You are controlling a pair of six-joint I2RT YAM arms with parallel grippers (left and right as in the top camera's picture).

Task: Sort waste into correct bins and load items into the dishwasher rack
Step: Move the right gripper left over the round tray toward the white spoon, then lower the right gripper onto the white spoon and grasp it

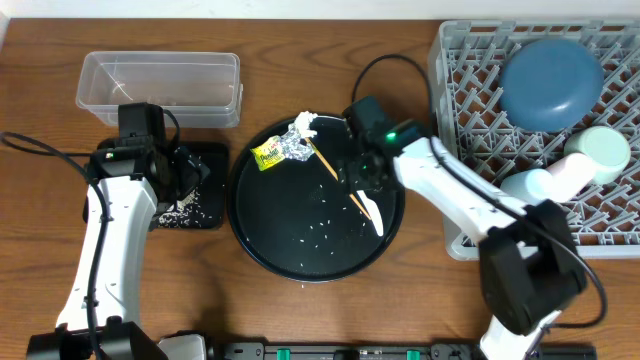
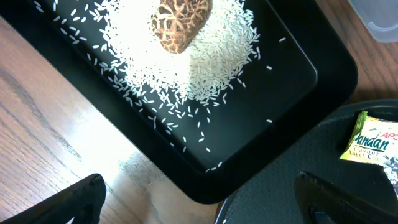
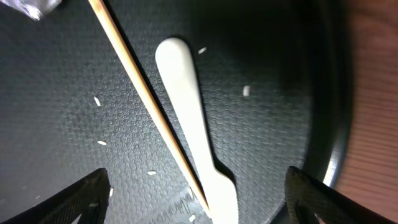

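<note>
Nearest the arm bases, loose white rice grains [image 1: 320, 232] lie scattered on the large round black tray [image 1: 262, 235]. On its right half lies the white spoon [image 3: 186, 106], flat, with a thin wooden stick [image 3: 137, 93] touching it along one side. The right gripper [image 3: 202, 200] hangs directly above the spoon with its jaws spread wide; the spoon's handle runs between the two fingertips, and neither fingertip touches it. At the left, the left gripper [image 2: 205, 202] hangs over the near corner of the shallow black tray [image 2: 292, 93], jaws fully apart and holding nothing. Further into that tray, a dense pile of rice surrounds the brown food lump [image 2: 180, 25]. On the far-left part of the round tray sit the small yellow wrapper [image 1: 268, 155], the crumpled silver foil [image 1: 293, 147] and the crumpled white tissue [image 1: 304, 123], close together. Farthest back, the clear tub [image 1: 90, 90] stands at the left. The dishwasher rack [image 1: 450, 60] at the right holds the dark blue bowl [image 1: 552, 82], the mint bowl [image 1: 605, 147], the white cup [image 1: 572, 168] and the light blue cup [image 1: 527, 185].
</note>
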